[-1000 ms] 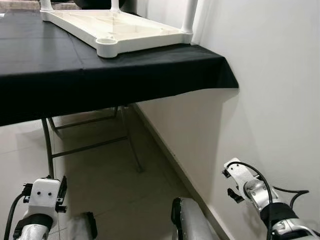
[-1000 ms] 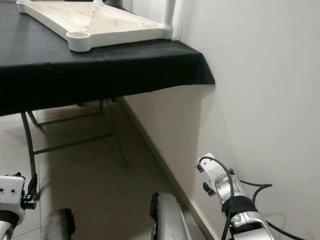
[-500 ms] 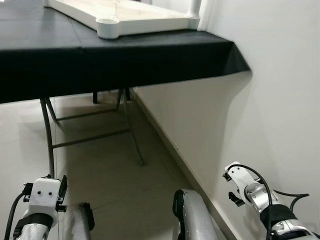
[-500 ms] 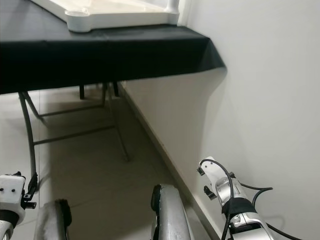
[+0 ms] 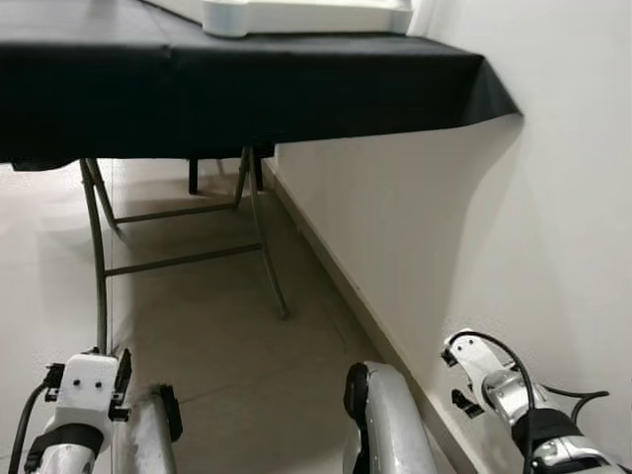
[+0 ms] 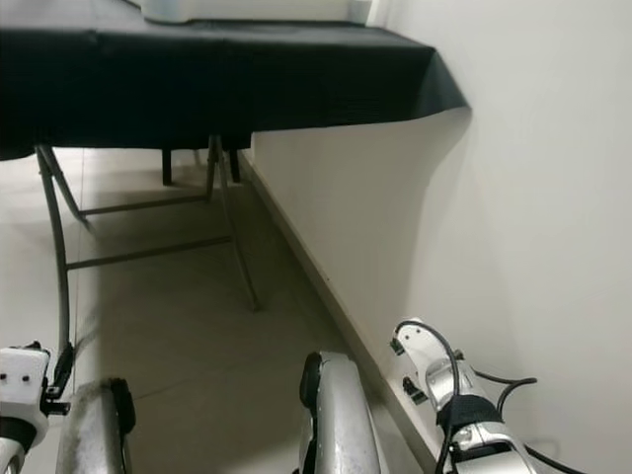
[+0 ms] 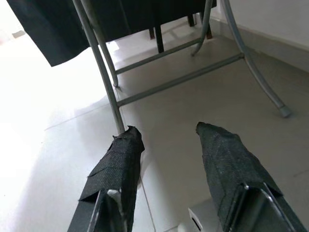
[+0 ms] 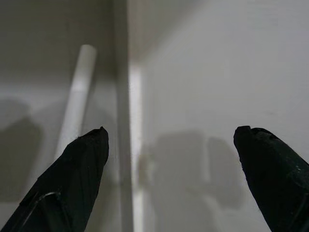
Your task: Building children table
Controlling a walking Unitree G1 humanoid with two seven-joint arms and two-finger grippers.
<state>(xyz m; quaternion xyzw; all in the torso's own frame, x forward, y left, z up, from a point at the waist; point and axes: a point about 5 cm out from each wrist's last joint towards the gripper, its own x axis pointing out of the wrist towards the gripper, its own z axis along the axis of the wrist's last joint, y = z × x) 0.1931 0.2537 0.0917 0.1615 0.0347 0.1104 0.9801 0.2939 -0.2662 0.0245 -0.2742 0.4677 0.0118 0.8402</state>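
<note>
At top edge, white tabletop (image 5: 306,15) mostly cut off; both grippers' fingers (image 7: 118,164) spread wide, holding nothing.

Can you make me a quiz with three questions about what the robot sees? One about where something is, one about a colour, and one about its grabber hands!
1. Where is the white children's table piece?
A. On top of the black-covered table
B. On the floor
C. In a gripper

2. What colour is the tablecloth?
A. Red
B. Black
C. Yellow

3. How are the left gripper and right gripper?
A. Both squeezing a table leg
B. One open, one shut
C. Both open and holding nothing

Answers: 1 A, its edge shows above the cloth at the top of the eye views. 2 B, the cloth hangs dark black over the folding table. 3 C, each wrist view shows two fingers spread apart with nothing between.
</note>
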